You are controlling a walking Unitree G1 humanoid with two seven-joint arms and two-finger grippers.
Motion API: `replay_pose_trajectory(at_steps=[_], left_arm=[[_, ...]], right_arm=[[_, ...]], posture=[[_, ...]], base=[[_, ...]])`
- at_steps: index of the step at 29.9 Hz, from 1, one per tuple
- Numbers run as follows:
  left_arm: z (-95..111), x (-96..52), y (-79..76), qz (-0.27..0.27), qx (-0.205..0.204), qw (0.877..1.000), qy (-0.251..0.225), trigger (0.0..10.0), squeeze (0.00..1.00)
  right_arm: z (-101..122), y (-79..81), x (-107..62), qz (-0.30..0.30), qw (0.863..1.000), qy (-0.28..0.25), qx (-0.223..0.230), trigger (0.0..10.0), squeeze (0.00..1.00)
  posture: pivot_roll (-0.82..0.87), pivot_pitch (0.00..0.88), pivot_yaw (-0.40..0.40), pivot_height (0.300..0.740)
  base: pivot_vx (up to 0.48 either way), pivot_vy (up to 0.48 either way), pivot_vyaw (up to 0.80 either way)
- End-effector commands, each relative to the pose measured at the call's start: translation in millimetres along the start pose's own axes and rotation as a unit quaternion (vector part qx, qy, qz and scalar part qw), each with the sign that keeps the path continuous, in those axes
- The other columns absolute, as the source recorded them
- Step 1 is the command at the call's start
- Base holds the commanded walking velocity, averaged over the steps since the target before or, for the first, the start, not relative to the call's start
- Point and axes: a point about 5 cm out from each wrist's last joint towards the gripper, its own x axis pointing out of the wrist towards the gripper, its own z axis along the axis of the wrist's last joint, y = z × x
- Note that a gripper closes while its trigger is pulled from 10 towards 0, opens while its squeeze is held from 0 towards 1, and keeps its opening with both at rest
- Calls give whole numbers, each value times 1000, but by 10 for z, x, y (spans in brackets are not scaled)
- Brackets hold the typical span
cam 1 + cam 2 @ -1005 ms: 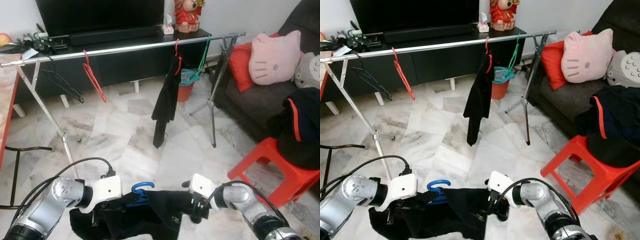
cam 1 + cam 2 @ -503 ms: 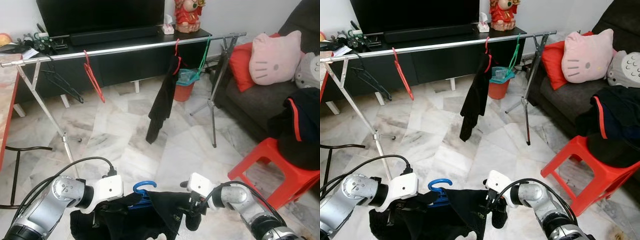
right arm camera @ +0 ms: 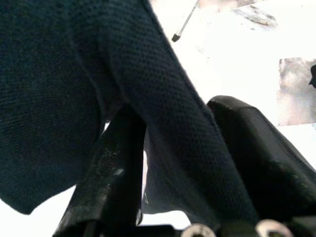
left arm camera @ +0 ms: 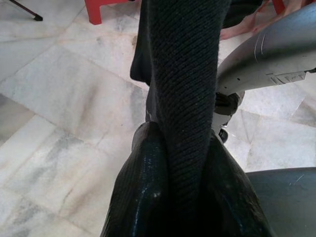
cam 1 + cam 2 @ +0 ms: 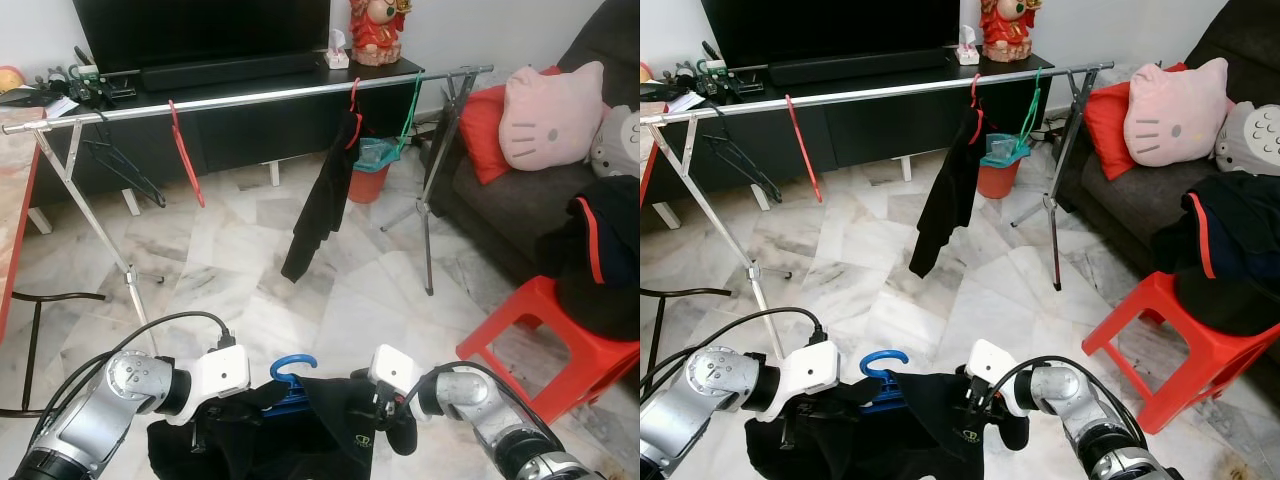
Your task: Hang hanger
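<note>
Marble floor (image 5: pixel 250 270), grey-veined and glossy, runs under a thin chrome clothes rail (image 5: pixel 250 97) on splayed tube legs. On the rail you have a red wire hanger (image 5: pixel 185 150), a dark wire hanger (image 5: pixel 120 165), a green hanger (image 5: pixel 410 110) and a limp black garment (image 5: pixel 320 195) hanging from a red hook. Low in front of you, the blue hanger (image 5: pixel 292 368), a smooth plastic hook, pokes up from a black knit garment (image 5: pixel 300 430) stretched between both arms. Your left pincer (image 4: pixel 180 163) is clamped on a ribbed fold of that cloth. Your right pincer (image 3: pixel 177 168) pinches a fine-weave fold between its glossy black fingers (image 3: pixel 111 168). At right, a red plastic stool (image 5: pixel 545 340) stands by a grey sofa (image 5: pixel 520 200).
</note>
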Motion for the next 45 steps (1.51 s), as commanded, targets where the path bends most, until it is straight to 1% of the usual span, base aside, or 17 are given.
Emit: replay_pose_trajectory(at_steps=[1,6,12,13,14,15,16,22,32,34,35,37,39,40,43,44,45], left_arm=[[90,-52,39,15,11,1000,-19,10000,0],[85,-78,56,14,9,1000,-18,10000,0],[84,-72,78,17,7,1000,-24,10000,0],[79,-74,84,20,10,999,-24,10000,298],[79,-74,84,20,10,999,-24,10000,298],[65,-77,83,18,4,1000,-22,10000,1000],[55,-79,82,17,0,1000,-21,10000,1000],[36,-112,85,25,5,1000,-16,10000,1000],[21,-179,96,20,3,1000,-6,10000,1000],[-7,-244,124,36,5,999,5,10000,1000],[-7,-244,124,36,5,999,5,10000,1000],[-25,-289,158,55,6,998,9,10000,1000],[-32,-341,205,81,8,997,10,10000,1000],[-31,-369,259,112,11,994,8,10000,1000],[-31,-369,259,112,11,994,8,10000,1000],[-28,-391,308,142,14,990,5,10000,1000],[-28,-391,308,142,14,990,5,10000,1000]], right_arm=[[54,-35,-3,-4,1000,-11,-5,0,0],[60,-30,4,-1,1000,-15,-4,0,0],[73,-27,13,4,1000,-19,-1,0,0],[74,-28,13,5,1000,-18,0,0,0],[74,-28,13,5,1000,-18,0,0,0],[75,-29,13,5,1000,-18,0,0,0],[76,-30,13,5,1000,-18,0,0,0],[77,-38,9,7,1000,-17,0,0,0],[100,-51,19,7,1000,-15,-3,0,0],[86,-58,9,3,1000,-12,-1,0,0],[86,-58,9,3,1000,-12,-1,0,0],[68,-66,0,-6,1000,-11,5,0,0],[39,-77,-15,-21,1000,-12,17,0,0],[17,-91,-28,-39,999,-12,24,0,0],[17,-91,-28,-39,999,-12,24,0,0],[0,-107,-40,-57,998,-13,30,0,0],[0,-107,-40,-57,998,-13,30,0,0]], posture=[[92,0,-44,740],[92,0,-38,740],[98,0,-44,740],[98,0,-44,740],[98,0,-44,740],[100,0,-46,740],[100,0,-46,740],[108,0,-58,740],[113,0,-67,740],[114,0,-70,740],[114,0,-70,740],[116,0,-74,740],[116,0,-76,740],[117,0,-78,740],[117,0,-78,740],[119,0,-79,740],[119,0,-79,740]], base=[[0,0,0],[0,0,0],[0,0,0],[0,0,0],[0,0,0],[0,0,0],[0,0,0],[0,0,0],[0,0,0],[0,0,0],[0,0,0],[0,0,0],[0,0,0],[0,0,0],[0,0,0],[0,0,0],[0,0,0]])
